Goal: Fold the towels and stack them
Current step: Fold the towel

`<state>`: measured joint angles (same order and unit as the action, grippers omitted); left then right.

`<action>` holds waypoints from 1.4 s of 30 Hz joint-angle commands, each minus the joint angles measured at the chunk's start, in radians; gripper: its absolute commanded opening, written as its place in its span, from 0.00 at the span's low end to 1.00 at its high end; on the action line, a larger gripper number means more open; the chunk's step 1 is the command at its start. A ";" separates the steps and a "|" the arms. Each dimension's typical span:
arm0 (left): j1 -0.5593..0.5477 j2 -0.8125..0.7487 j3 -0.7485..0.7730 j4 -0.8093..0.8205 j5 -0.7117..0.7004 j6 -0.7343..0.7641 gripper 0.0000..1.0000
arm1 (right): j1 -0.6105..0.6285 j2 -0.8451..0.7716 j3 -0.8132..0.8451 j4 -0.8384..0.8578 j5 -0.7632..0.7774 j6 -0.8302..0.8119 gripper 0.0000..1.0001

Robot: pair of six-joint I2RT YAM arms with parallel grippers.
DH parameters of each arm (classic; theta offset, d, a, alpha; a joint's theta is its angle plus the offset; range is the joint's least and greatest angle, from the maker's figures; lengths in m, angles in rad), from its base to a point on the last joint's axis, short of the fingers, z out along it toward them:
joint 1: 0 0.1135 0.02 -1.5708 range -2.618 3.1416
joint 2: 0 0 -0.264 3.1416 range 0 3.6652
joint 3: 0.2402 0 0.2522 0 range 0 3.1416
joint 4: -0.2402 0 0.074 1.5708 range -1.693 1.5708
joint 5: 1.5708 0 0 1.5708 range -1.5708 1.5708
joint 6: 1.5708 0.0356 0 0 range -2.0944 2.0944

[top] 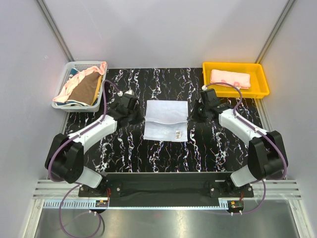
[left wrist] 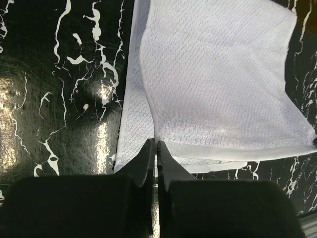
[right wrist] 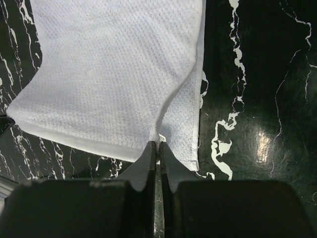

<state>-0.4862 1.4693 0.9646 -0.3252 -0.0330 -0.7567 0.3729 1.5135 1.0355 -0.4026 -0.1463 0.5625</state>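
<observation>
Two grippers hold one white bumpy cloth towel in the middle of the black marble-look table. We see the left gripper clenched on one corner of the top layer. The right gripper is clenched on the other corner.

We think the step is folding this towel in half. To do it well, we should move both corners together, at the same height and speed. We should pull the cloth flat, lay the held edge right on the edge below, and only then let go.

From above we see things the wrist views miss. A white mesh basket at the far left has more towels waiting. A yellow plastic tray at the far right has a folded pink towel in it. We can also see a small tag on the white towel. The wrist views show us the tight pinch and the two layers, which look tiny from above.
</observation>
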 commanded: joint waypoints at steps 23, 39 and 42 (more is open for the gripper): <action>-0.054 0.029 -0.153 0.107 0.027 -0.024 0.00 | 0.070 0.002 -0.195 0.119 0.016 0.063 0.00; -0.052 -0.075 -0.089 0.006 -0.005 0.005 0.00 | 0.075 -0.148 -0.155 -0.002 0.053 0.059 0.00; -0.051 -0.070 -0.115 0.021 0.002 -0.004 0.00 | 0.089 -0.154 -0.186 0.019 0.045 0.074 0.00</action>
<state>-0.5365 1.4178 0.8570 -0.3218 -0.0277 -0.7635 0.4381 1.3865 0.8776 -0.3935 -0.1062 0.6140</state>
